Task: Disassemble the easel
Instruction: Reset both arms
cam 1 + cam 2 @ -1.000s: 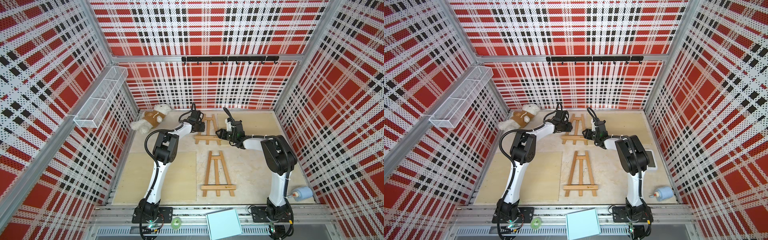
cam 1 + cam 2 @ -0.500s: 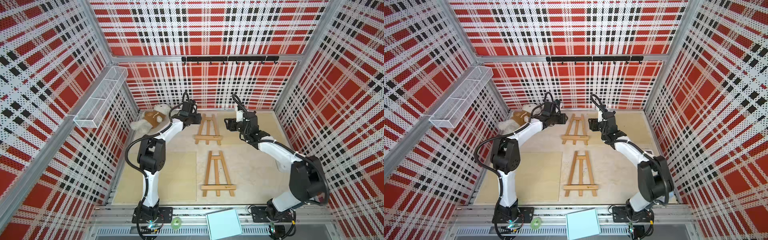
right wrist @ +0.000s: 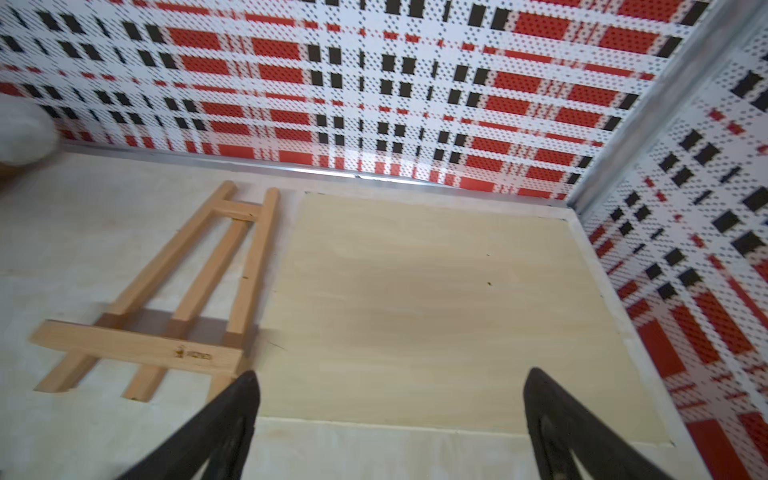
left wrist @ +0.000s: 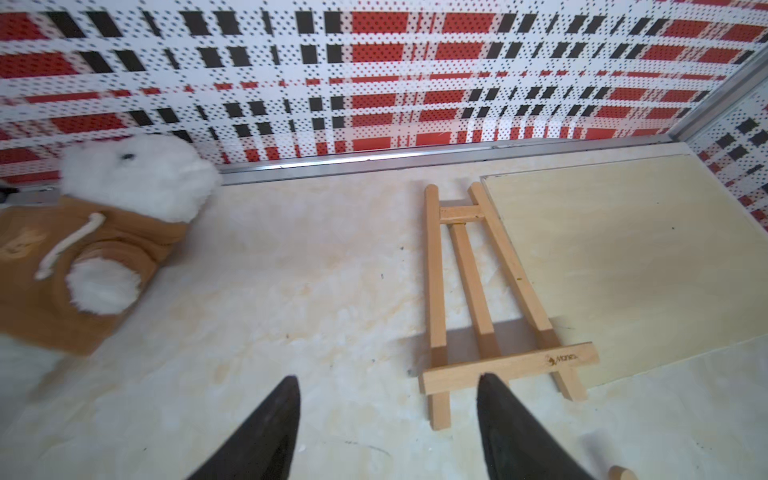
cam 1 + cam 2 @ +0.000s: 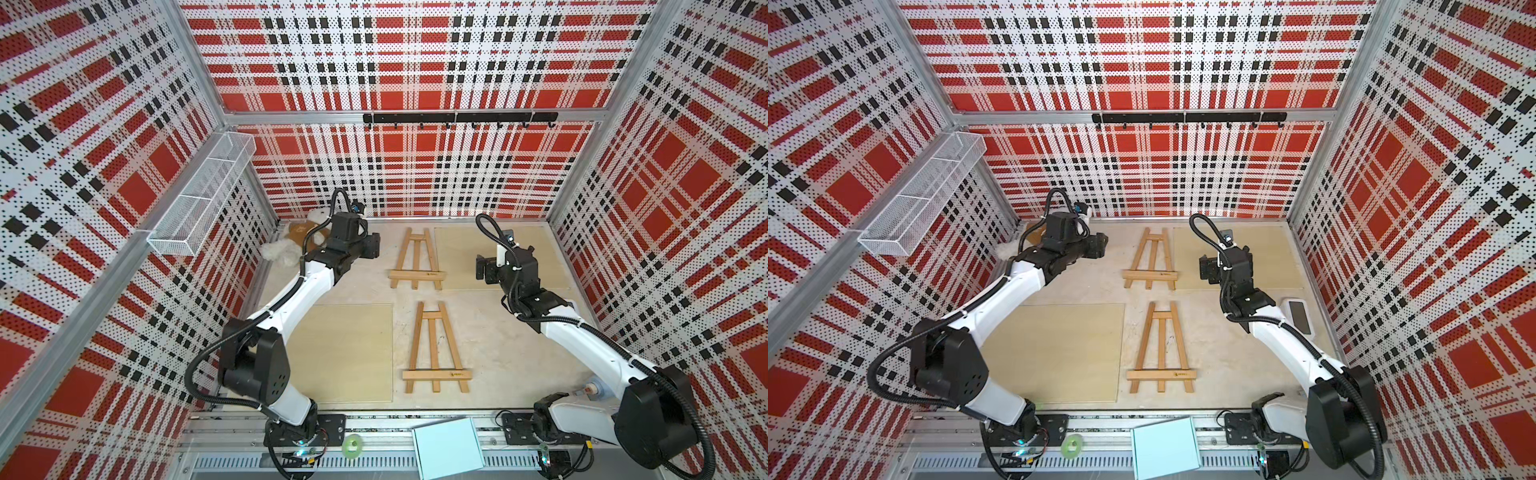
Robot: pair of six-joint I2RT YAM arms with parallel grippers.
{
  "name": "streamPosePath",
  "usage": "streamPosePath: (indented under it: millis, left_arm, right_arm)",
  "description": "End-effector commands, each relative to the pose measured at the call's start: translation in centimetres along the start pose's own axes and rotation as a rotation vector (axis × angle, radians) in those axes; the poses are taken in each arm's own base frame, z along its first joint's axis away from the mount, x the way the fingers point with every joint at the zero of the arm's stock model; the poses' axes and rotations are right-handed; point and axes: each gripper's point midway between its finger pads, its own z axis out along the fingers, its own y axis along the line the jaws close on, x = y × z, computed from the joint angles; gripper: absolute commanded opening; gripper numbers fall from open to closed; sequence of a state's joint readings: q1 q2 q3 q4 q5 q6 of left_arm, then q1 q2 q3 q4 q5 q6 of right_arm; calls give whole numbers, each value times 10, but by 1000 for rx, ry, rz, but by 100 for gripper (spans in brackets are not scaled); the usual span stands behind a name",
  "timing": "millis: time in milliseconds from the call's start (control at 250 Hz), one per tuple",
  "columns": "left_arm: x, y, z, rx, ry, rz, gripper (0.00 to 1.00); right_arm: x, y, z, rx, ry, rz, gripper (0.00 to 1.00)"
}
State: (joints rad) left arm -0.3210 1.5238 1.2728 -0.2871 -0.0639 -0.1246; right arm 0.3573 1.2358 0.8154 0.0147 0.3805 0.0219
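I've got two small wooden easels, each three slats with a short top crossbar and a wide ledge bar bearing a small stamped mark. Both lie flat on the tabletop (image 5: 498,332). The far easel (image 5: 417,262) sits between my left claw (image 5: 374,249) and right claw (image 5: 482,268), touching neither. The near easel (image 5: 435,345) lies nearer to me than both claws, well apart from them, with its narrow top pointing at the far easel's ledge.

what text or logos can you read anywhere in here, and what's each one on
far easel's ledge: a small burnt-in logo with a short word beside it, too blurred to read
near easel's ledge: a similar small dark mark, too small to read
no other writing shows anywhere
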Motion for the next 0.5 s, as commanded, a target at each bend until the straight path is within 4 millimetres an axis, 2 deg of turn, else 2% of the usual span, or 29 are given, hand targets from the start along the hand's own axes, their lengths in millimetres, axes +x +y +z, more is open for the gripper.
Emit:
streamPosePath:
  millis: [0, 68, 88, 112, 172, 264, 332, 396, 492]
  left_arm:
    - [-11, 36, -25, -126, -82, 15, 82]
    - [-4, 50, -36, -165, -93, 4, 90]
    - [-2, 55, -39, -177, -99, -1, 97]
    - [1, 57, -42, -181, -106, 2, 100]
    - [8, 66, -49, -193, -132, 7, 100]
    - [24, 85, -56, -219, -153, -14, 99]
    - [37, 101, -60, -251, -173, -32, 99]
    - [55, 115, -59, -277, -197, -30, 99]
    - [94, 139, -57, -370, -186, -39, 99]
  right_arm:
    - [-3, -30, -5, 128, -65, -23, 100]
    - [6, -38, -3, 145, -80, -9, 100]
    - [8, -40, -3, 147, -86, -9, 100]
    - [12, -43, -2, 151, -94, -5, 100]
    - [19, -46, -2, 152, -128, -14, 100]
    - [27, -39, -5, 116, -194, -85, 100]
    - [37, -44, -3, 151, -213, -99, 100]
    - [51, -50, 4, 186, -183, -102, 100]
    - [70, -55, 17, 197, -135, -50, 100]
